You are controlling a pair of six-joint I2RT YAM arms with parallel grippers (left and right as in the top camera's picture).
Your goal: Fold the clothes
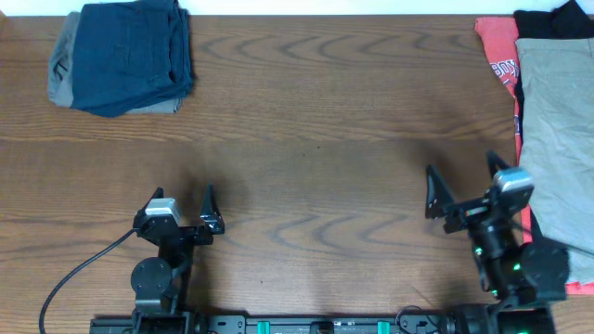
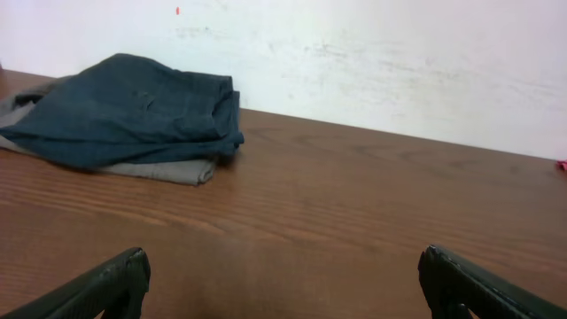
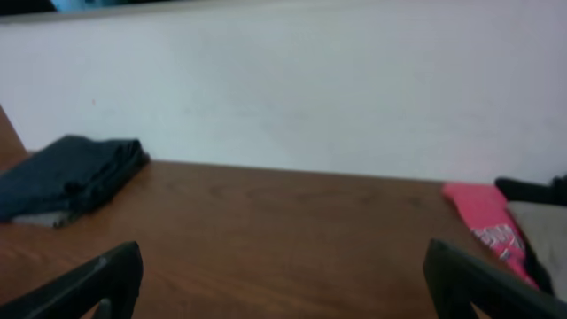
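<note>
Two spread hands (image 1: 181, 200) (image 1: 464, 176), folded navy shorts (image 1: 135, 56)

Bare wood of the table (image 1: 316, 111) runs open across the middle of the frame. At upper left, navy shorts (image 1: 130, 51) stacked on grey shorts (image 1: 60, 70) sit out of the way. Along the right edge lie a beige garment (image 1: 557, 139), a red garment (image 1: 497, 42) and a black garment (image 1: 557, 20).

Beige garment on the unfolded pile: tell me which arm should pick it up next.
Right. The right gripper is open right beside the beige garment, while the left gripper, also open, is on the opposite side, nearer the folded navy shorts.
</note>
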